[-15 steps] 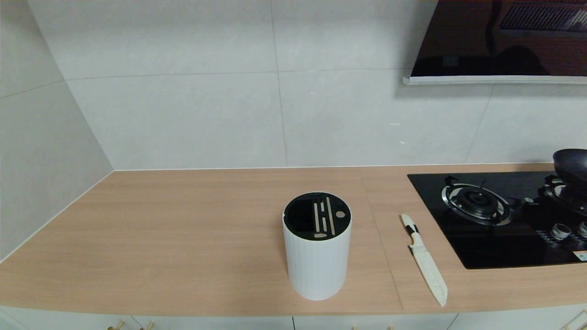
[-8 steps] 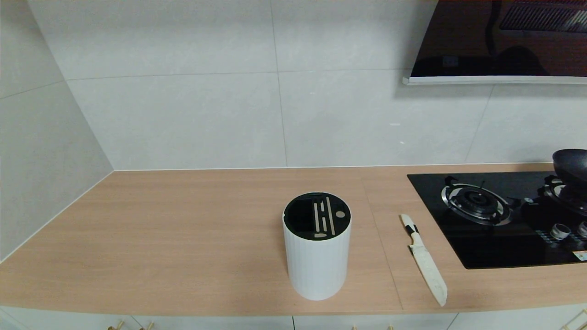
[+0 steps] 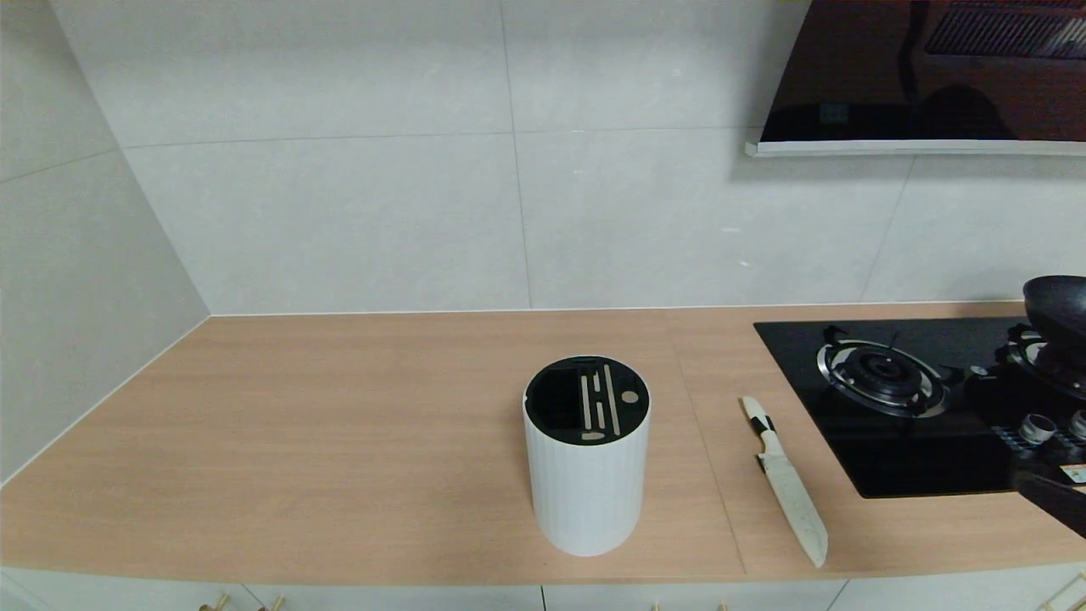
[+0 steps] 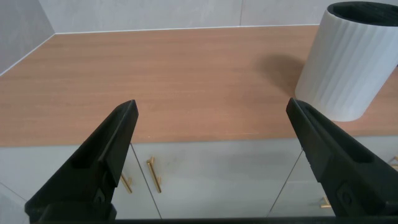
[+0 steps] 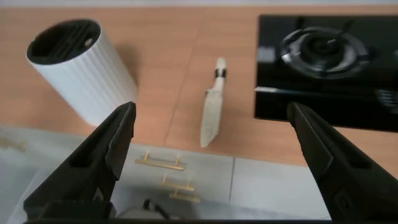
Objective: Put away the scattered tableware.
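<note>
A white knife (image 3: 785,482) with a black band on its handle lies flat on the wooden counter (image 3: 339,424), between the holder and the stove, blade toward the front edge. The knife (image 5: 211,106) also appears in the right wrist view. A white ribbed cylindrical holder (image 3: 586,454) with a black slotted top stands upright at the counter's middle. My right gripper (image 5: 208,155) is open, raised above the counter's front edge near the knife; a dark part of that arm (image 3: 1052,499) shows at the right edge of the head view. My left gripper (image 4: 211,162) is open, in front of the cabinet, left of the holder (image 4: 348,59).
A black gas stove (image 3: 925,399) with burners and knobs fills the counter's right end, with a dark pan (image 3: 1056,305) on the far burner. A range hood (image 3: 925,76) hangs above it. Tiled walls close the back and left. Cabinet drawers with brass handles (image 4: 152,174) sit below.
A dark part of my right arm has come into the head view at the right edge. The knife and the holder have not moved.
</note>
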